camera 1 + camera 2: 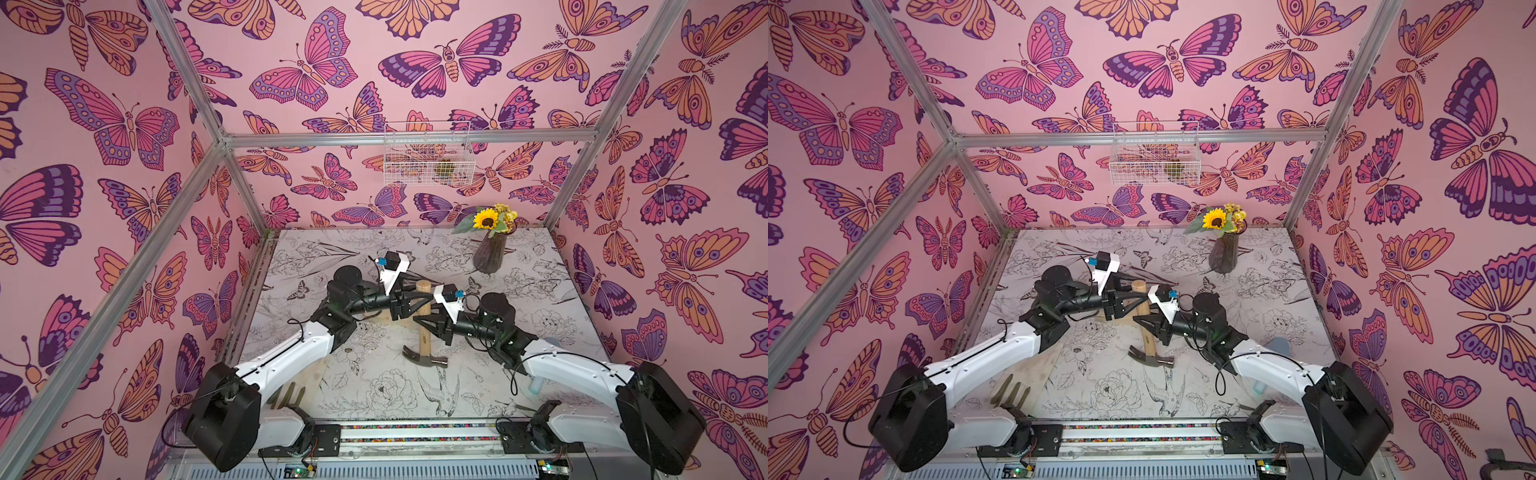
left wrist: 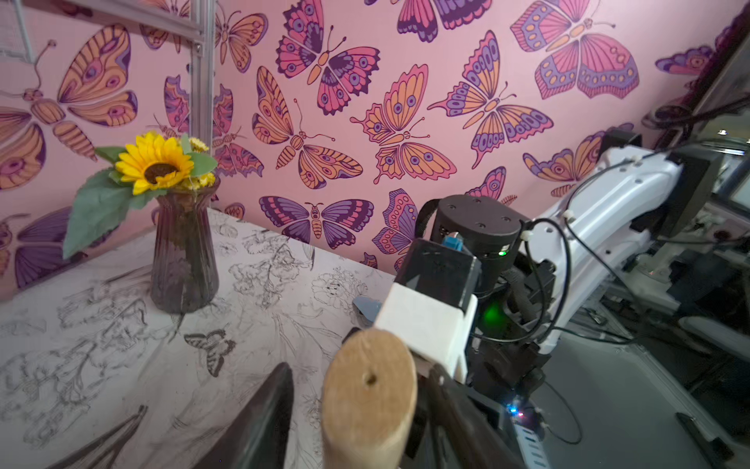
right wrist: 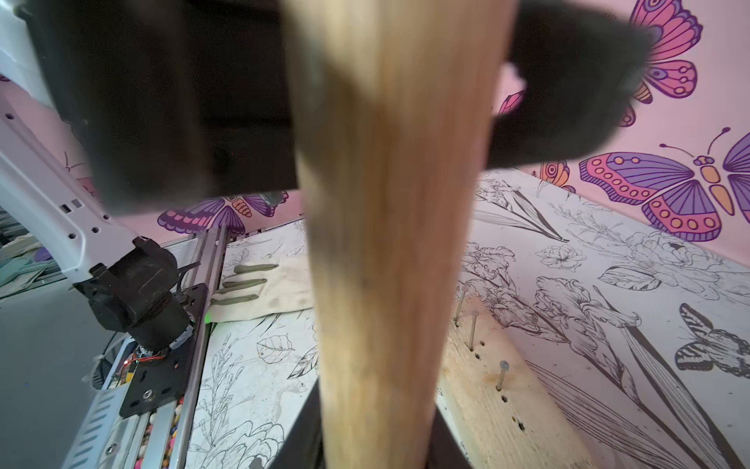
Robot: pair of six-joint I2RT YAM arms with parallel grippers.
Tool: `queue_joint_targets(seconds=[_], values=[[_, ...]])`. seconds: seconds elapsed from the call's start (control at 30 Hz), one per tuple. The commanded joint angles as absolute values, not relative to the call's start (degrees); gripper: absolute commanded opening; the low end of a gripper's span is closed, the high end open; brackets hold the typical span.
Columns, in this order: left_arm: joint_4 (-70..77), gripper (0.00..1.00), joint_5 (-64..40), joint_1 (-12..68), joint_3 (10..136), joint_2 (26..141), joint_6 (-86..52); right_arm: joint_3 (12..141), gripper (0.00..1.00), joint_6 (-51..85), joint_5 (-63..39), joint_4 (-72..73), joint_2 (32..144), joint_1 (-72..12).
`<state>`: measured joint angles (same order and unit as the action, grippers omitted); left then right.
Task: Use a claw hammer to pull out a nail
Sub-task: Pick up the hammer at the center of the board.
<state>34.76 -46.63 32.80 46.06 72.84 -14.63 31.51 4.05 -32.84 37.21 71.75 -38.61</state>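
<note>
Gripping firmly, the right hand point(image 1: 420, 323) is pinching the pale handle of the claw hammer point(image 1: 423, 341), which stands head down on the counter point(image 1: 374, 249), in front of the vase point(image 1: 490, 257). Left hand point(image 1: 424, 291) sits spread around the handle's top end.

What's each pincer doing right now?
Left pincer: open around the claw hammer handle's end.
Right pincer: closed on the claw hammer's handle.
</note>
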Motion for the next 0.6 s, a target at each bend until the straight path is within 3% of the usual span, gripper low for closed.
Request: queue_joint_targets(seconds=[0.0, 0.2, 0.57], values=[[38.79, 0.73, -45.06, 31.00, 43.26, 67.13, -16.39, 31.75, 0.01, 5.53, -31.73, 40.98, 71.53, -38.66], [38.08, 0.77, -42.52, 29.53, 32.92, 60.92, -10.99, 32.55, 0.00, 5.16, -33.55, 40.53, 70.53, -38.41], [47.46, 0.74, -48.05, 30.74, 17.16, 65.10, -2.98, 34.41, 0.00, 3.93, -38.75, 37.41, 68.53, -38.06]])
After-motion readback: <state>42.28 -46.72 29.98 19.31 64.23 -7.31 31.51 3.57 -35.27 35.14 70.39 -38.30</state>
